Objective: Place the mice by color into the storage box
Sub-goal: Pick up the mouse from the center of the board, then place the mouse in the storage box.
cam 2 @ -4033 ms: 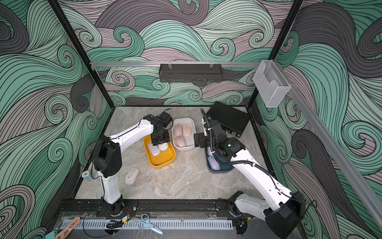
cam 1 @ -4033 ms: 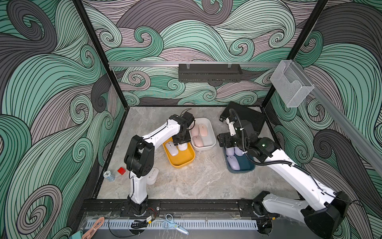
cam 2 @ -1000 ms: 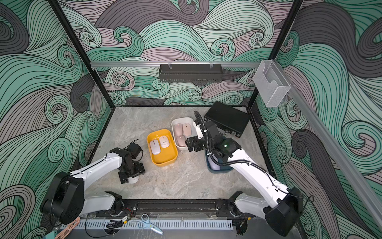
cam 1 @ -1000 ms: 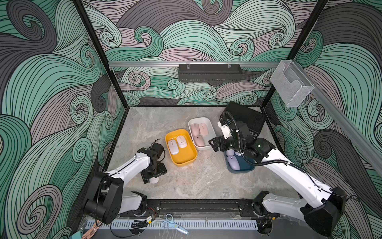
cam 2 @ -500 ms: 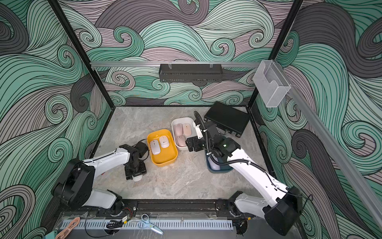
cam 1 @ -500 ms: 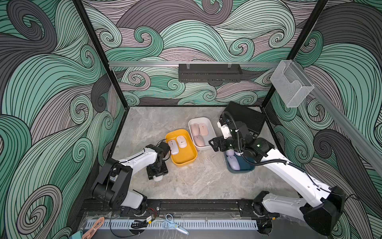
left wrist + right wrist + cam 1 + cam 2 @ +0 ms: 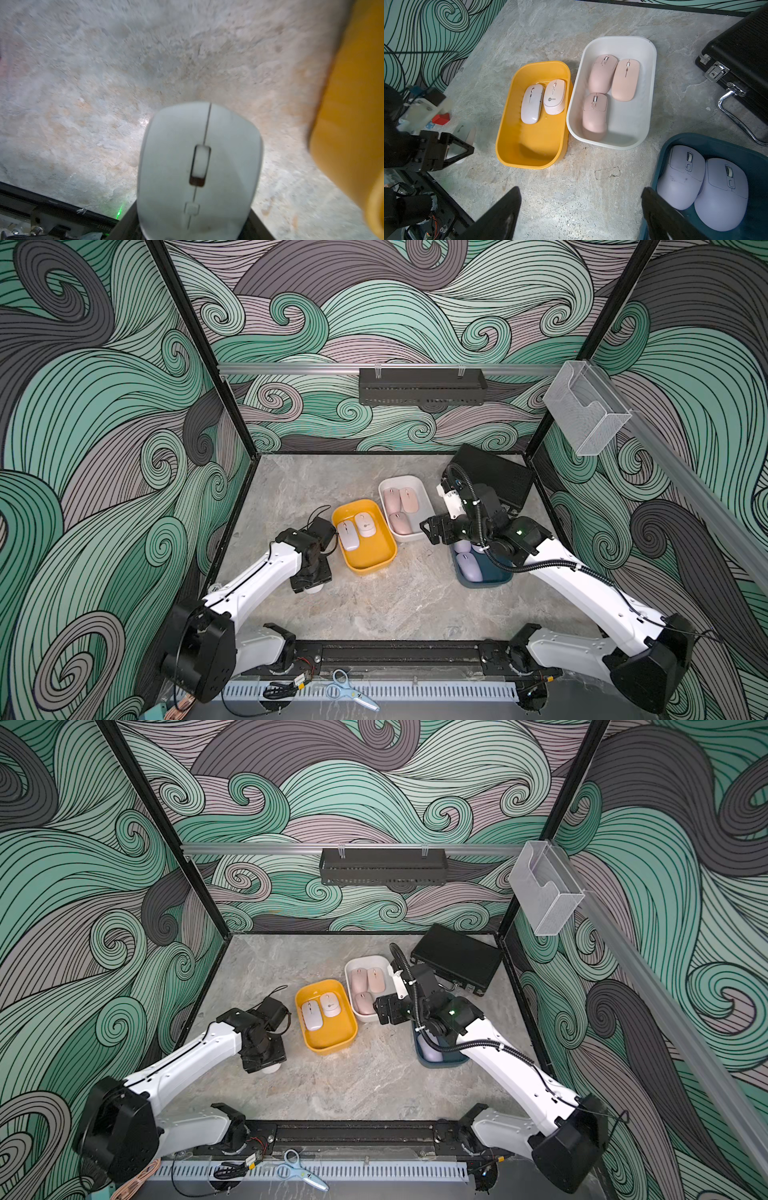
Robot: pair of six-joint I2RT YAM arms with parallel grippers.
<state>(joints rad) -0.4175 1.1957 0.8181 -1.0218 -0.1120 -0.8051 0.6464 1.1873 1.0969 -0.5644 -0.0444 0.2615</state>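
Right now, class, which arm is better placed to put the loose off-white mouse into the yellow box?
Left. The left end effector straddles the off-white mouse beside the yellow box; the right end effector hangs open and empty beside the white box.

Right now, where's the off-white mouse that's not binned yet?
The off-white mouse is held just above the table at the left, in the left end effector, just outside the yellow bin; top views show only its edge.
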